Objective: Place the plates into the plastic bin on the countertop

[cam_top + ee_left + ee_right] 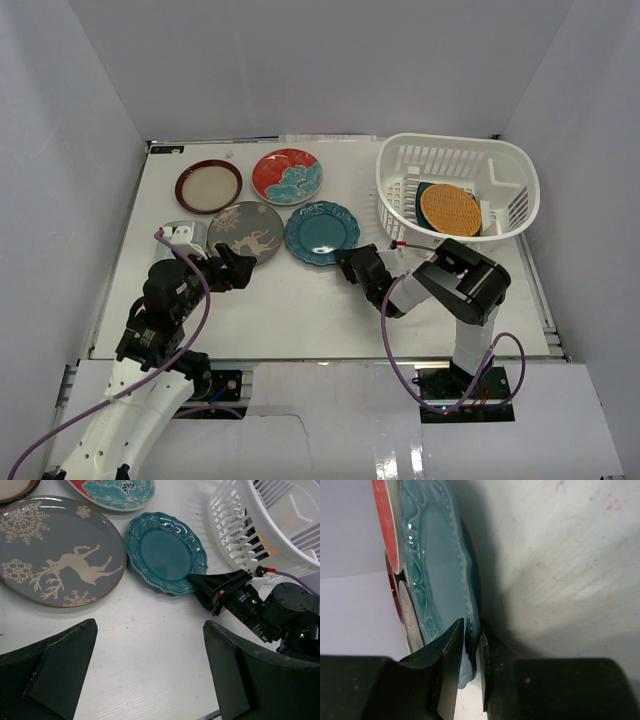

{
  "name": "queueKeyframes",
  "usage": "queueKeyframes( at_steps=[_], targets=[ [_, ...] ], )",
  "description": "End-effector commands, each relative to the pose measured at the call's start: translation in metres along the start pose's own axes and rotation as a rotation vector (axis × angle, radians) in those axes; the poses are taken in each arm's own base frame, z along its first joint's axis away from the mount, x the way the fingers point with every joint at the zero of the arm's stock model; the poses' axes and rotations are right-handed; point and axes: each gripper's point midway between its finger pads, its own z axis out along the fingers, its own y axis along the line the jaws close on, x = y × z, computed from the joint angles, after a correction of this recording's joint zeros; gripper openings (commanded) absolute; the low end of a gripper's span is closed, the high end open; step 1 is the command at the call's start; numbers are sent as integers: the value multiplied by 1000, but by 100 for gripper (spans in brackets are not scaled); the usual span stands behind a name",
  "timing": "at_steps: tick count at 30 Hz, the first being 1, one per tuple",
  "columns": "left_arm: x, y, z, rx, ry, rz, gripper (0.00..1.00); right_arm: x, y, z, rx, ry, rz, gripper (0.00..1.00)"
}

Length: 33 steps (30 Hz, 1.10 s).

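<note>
The teal scalloped plate [321, 232] lies flat on the countertop [300, 310]. My right gripper [350, 262] is at its near right rim, and in the right wrist view the jaws [471, 630] are closed on that rim [440, 570]. My left gripper [235, 265] is open and empty over bare table [150, 630], near the grey deer-print plate [246, 230]. The dark-rimmed cream plate [208, 185] and the red-teal floral plate [286, 176] lie further back. The plastic bin [510, 170] holds the orange woven plate [450, 209] on top of the teal square plate [425, 192].
The pale-green rectangular plate [182, 233] lies at the left, partly hidden by my left arm. Pale grey walls close in three sides. The bin's lattice wall [250, 530] stands just right of the right gripper [197, 580]. The table's metal edge runs along the front.
</note>
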Motion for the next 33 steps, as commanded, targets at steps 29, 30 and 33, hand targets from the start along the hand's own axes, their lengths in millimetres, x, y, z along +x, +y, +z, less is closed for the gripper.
queueKeyframes(
  at_steps=[29, 30, 33],
  targets=[
    [-9, -2, 2, 24, -16, 2, 98, -119, 212, -212, -590, 7, -338, 8],
    [-9, -2, 1, 23, -18, 1, 98, -135, 223, -213, -605, -16, -343, 8],
    [-9, -4, 0, 32, -19, 2, 98, -187, 262, -216, -639, -116, -362, 8]
  ],
)
